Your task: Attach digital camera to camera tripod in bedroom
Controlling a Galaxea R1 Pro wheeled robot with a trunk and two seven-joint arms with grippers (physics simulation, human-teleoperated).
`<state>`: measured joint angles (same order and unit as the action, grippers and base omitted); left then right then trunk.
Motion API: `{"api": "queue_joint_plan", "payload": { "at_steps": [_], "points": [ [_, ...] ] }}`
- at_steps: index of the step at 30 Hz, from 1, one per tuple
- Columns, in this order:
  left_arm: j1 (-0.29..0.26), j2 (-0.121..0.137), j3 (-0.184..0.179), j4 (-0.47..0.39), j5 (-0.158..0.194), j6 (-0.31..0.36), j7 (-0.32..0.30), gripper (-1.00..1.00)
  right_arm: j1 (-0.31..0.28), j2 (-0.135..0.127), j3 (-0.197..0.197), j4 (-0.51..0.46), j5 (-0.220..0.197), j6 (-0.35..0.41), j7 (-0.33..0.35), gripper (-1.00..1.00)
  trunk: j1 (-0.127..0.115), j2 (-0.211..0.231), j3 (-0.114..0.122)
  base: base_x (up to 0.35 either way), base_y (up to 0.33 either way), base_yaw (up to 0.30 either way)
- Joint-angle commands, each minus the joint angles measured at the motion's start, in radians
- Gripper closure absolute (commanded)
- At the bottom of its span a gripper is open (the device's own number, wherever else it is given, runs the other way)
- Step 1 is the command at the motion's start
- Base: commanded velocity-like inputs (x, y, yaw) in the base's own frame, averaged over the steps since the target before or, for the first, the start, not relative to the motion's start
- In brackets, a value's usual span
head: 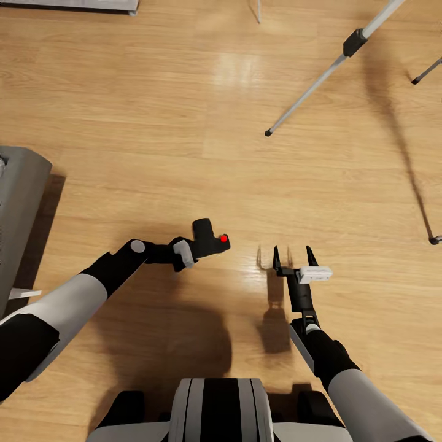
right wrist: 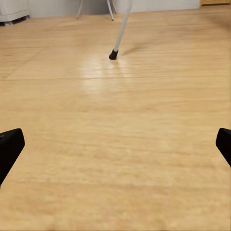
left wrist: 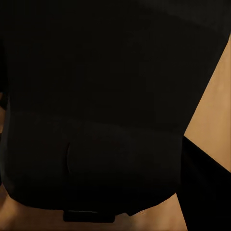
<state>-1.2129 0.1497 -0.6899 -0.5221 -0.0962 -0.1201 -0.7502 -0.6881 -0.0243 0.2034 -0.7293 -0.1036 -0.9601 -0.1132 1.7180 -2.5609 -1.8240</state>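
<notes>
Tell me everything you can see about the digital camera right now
The digital camera is a small matte-black body with a bright red round button on the side facing right in the head view. It is held above the wooden floor at the end of the left gripper, ahead of the robot and well short of the tripod's legs. In the left wrist view it looms as a dark, featureless mass.
</notes>
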Motion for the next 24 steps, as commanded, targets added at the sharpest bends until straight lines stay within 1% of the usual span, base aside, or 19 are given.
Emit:
{"api": "queue_joint_plan", "payload": {
  "at_steps": [1, 6, 15, 19, 24],
  "points": [
    [0.000, 0.001, -0.002, -0.006, -0.010, -0.010, 0.002, 1.00, -0.001, -0.002, 0.008, 0.000, -0.010, -0.003, -0.005, -1.00, 0.000, 0.000, 0.001, 0.000, 0.000, 0.000],
    [0.000, 0.002, 0.000, -0.037, -0.010, -0.009, 0.000, 1.00, -0.001, -0.002, 0.008, 0.000, -0.010, -0.003, -0.005, -1.00, 0.000, 0.000, 0.009, 0.000, 0.000, 0.000],
    [0.000, 0.009, 0.004, -0.135, -0.010, -0.003, 0.001, 1.00, -0.001, -0.002, 0.008, 0.000, -0.009, -0.003, -0.005, -1.00, 0.000, 0.000, 0.024, 0.000, 0.000, 0.000],
    [0.000, 0.016, 0.007, -0.180, -0.008, 0.002, 0.003, 1.00, -0.001, -0.002, 0.008, 0.000, -0.009, -0.003, -0.005, -1.00, 0.000, 0.000, 0.030, 0.000, 0.000, 0.000],
    [0.000, 0.024, 0.036, -0.249, -0.003, 0.010, 0.004, 1.00, -0.001, -0.002, 0.008, 0.000, -0.009, -0.003, -0.005, -1.00, 0.000, 0.000, 0.039, 0.000, 0.000, 0.000]
  ]
}}
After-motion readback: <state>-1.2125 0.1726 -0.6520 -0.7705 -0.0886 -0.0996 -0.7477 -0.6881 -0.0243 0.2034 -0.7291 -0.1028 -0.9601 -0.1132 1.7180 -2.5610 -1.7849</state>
